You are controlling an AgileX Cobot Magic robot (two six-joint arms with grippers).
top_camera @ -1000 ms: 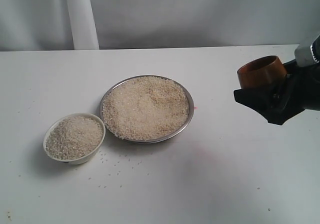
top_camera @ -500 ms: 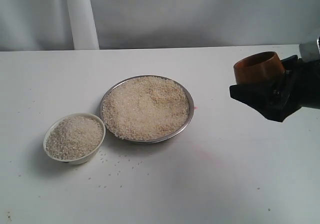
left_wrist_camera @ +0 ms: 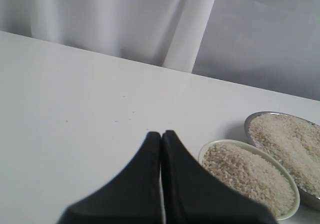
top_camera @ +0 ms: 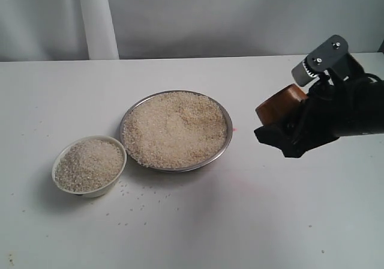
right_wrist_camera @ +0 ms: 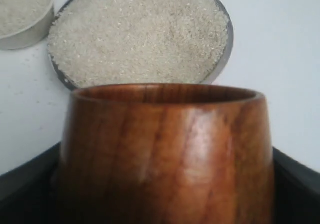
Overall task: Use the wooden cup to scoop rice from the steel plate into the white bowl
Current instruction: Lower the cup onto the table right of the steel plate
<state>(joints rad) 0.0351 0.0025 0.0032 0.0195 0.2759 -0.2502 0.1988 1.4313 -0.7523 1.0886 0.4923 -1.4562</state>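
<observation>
The steel plate [top_camera: 228, 142] sits mid-table, heaped with rice [top_camera: 174, 128]. Left of it and nearer the front, the white bowl [top_camera: 123, 159] is full of rice too. My right gripper [top_camera: 281, 125] hovers just right of the plate, shut on the wooden cup [top_camera: 278, 105], which is tipped with its mouth toward the plate. In the right wrist view the cup [right_wrist_camera: 165, 149] fills the foreground with the plate [right_wrist_camera: 228, 39] and bowl [right_wrist_camera: 30, 34] beyond it. My left gripper [left_wrist_camera: 161, 134] is shut and empty, held well above the table; the exterior view does not show it.
Loose grains [top_camera: 141, 197] lie scattered on the white table in front of the bowl and plate. A white curtain and a pale upright post [top_camera: 96, 20] stand behind the table's far edge.
My right gripper has carried the wooden cup left and downward toward the plate, tipping the cup from nearly upright to leaning with its mouth toward the plate. Plate and bowl have not moved.
</observation>
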